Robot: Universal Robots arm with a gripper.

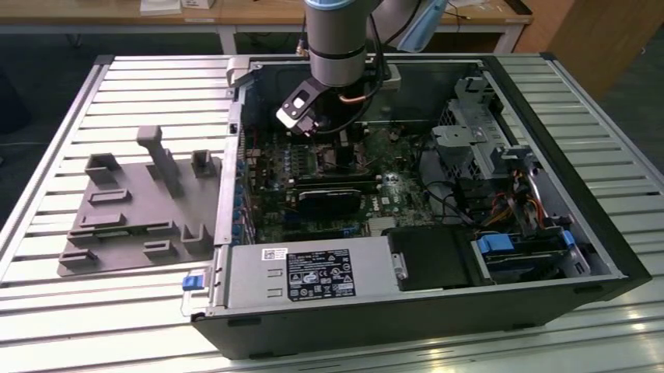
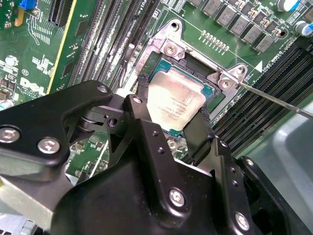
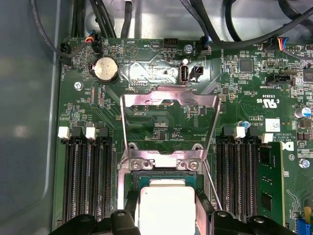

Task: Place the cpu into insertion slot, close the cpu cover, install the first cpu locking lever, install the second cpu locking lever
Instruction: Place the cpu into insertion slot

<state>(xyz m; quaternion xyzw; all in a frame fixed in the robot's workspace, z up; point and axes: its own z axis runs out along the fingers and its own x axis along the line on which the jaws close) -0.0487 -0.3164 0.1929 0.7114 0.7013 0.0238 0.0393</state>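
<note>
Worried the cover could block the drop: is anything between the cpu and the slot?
Nothing visible does. In the first wrist view the cover lies swung open, away from the slot. The cpu, between the gripper's open fingers, is already in the slot with nothing across it.

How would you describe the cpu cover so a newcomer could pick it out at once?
Inside the open computer case lies the green motherboard. Past the cpu, which sits between black memory slots, the cpu cover is swung open: a thin silvery frame, green board showing through its square opening.
</note>
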